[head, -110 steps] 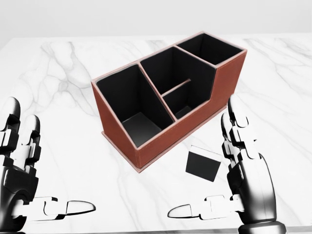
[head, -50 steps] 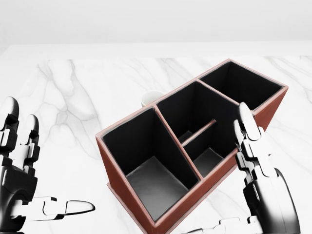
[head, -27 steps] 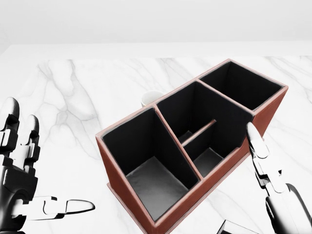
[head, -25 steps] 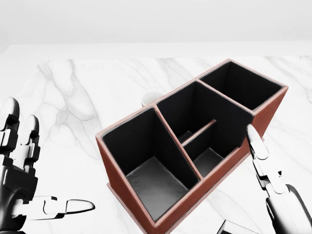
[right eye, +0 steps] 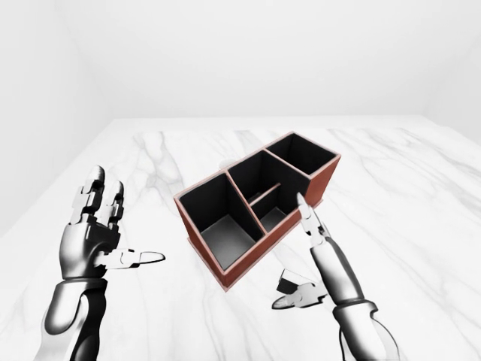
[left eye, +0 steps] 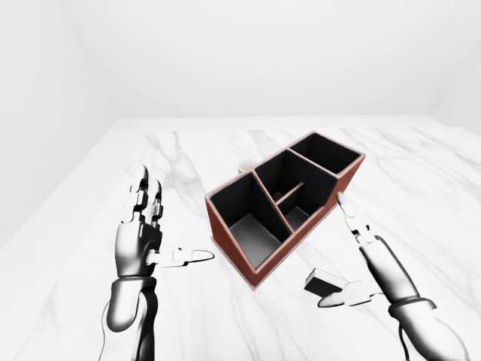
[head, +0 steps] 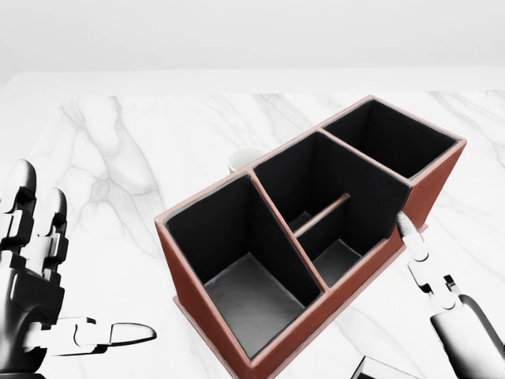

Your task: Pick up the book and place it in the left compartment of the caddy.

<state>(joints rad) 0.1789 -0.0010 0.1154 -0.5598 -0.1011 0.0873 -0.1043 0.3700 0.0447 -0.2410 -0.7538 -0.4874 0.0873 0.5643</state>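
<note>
The red-brown caddy (head: 199, 309) with black insides stands slantwise on the white marble table (head: 118, 158). Its large left compartment (head: 246, 294) is empty. The small black book (left eye: 324, 281) stands upright on the table below the caddy's right end; in the head view only its corner (head: 377, 369) shows at the bottom edge. My right hand (left eye: 331, 252) is open about the book, index finger up along the caddy's wall, thumb just below the book. My left hand (left eye: 174, 218) is open and holds nothing, left of the caddy.
A white cup (head: 241, 158) peeks out behind the caddy's far wall. In the eye views the marble table runs wide to both sides, with its left edge (left eye: 60, 195) beyond my left hand. White walls stand beyond the table.
The camera moved closer over the caddy early on, pushing the book to the bottom edge. Since a second ago my right hand has sunk lower beside the caddy. The left hand barely moved.
</note>
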